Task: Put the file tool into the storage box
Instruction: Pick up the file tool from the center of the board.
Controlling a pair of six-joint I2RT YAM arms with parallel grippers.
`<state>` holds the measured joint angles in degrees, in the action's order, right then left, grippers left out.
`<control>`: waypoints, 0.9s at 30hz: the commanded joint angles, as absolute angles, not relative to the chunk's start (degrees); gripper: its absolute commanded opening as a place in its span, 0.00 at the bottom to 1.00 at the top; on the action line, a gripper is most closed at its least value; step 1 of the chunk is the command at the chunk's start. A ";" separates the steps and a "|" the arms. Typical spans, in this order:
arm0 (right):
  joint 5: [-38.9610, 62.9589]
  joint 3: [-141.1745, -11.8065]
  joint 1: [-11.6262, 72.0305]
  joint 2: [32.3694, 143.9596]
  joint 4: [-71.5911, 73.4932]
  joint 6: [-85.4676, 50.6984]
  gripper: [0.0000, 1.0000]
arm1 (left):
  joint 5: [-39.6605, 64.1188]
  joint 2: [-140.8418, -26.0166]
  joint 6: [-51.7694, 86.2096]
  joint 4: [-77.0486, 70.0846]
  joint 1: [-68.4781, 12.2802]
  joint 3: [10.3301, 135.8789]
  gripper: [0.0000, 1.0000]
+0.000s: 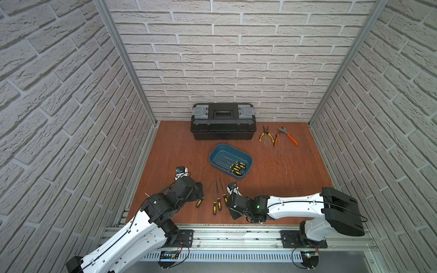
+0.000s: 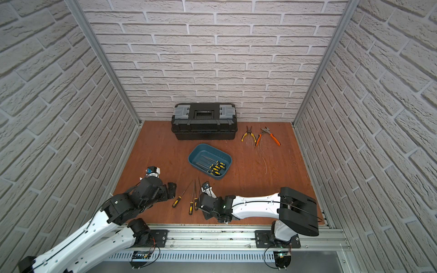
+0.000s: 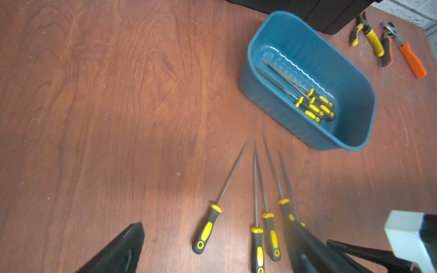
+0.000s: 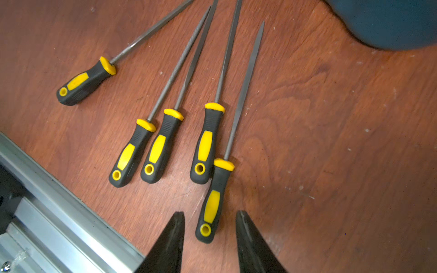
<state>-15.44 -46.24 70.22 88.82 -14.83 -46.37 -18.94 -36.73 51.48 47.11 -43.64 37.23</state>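
yellow-and-black file tool (image 4: 217,182) lies flat, long axis running from its handle between the right gripper (image 4: 210,212) jaws to its tip, aimed toward the storage box (image 4: 390,21); jaws spread, not gripping.

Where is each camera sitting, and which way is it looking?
Top views: high above the front rail, looking down at the table; left arm and right arm show.
Left wrist: on the left arm, facing the files and storage box; open left end effector shows.
Right wrist: on the right arm, facing down; right end effector straddles one file.
Shared: both wrist views see five loose files.
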 commanded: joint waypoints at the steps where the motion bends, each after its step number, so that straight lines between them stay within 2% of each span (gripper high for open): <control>1: -14.68 -47.88 70.40 90.88 -16.15 -47.32 0.39 | -19.34 -36.18 50.86 48.59 -43.24 37.27 0.99; 17: -17.95 -53.09 72.13 99.31 -22.68 -48.55 0.32 | -17.24 -40.79 50.05 45.51 -43.24 36.78 0.98; 27: -22.37 -51.73 72.33 98.16 -26.15 -49.99 0.20 | -16.47 -44.39 48.87 43.80 -43.32 38.85 0.98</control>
